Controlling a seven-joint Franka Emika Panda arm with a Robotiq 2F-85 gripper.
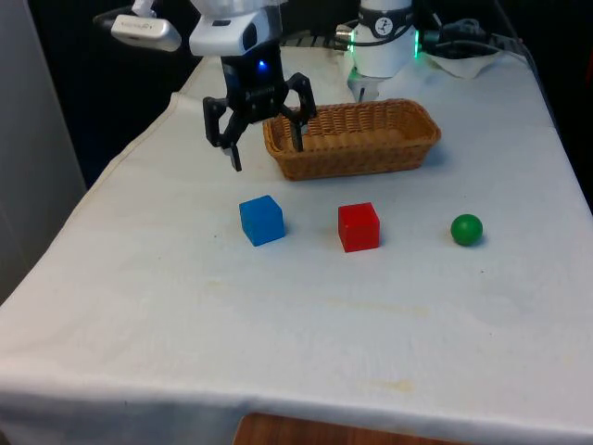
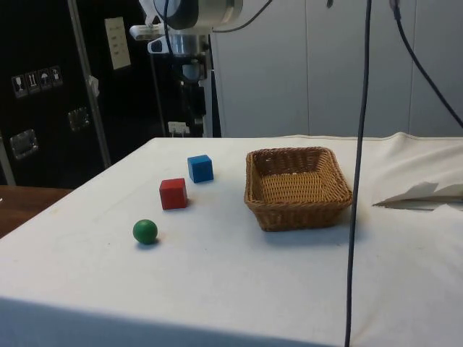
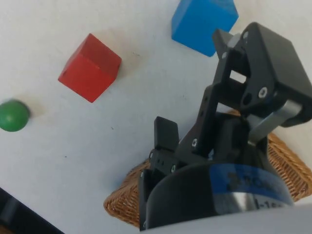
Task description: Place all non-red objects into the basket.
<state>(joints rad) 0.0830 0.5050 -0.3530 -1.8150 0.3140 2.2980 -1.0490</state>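
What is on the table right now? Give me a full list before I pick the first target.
blue cube: one, blue, on the cloth, towards the front view's left end of the row.
red cube: one, red, on the cloth, middle of the row.
green ball: one, green, on the cloth, at the front view's right end of the row.
basket: one, tan wicker, behind the row, nothing in it.
white cloth: one, white, covering the table.
tool: one, black, open, in the air near the basket's left end in the front view, above and behind the blue cube, holding nothing.
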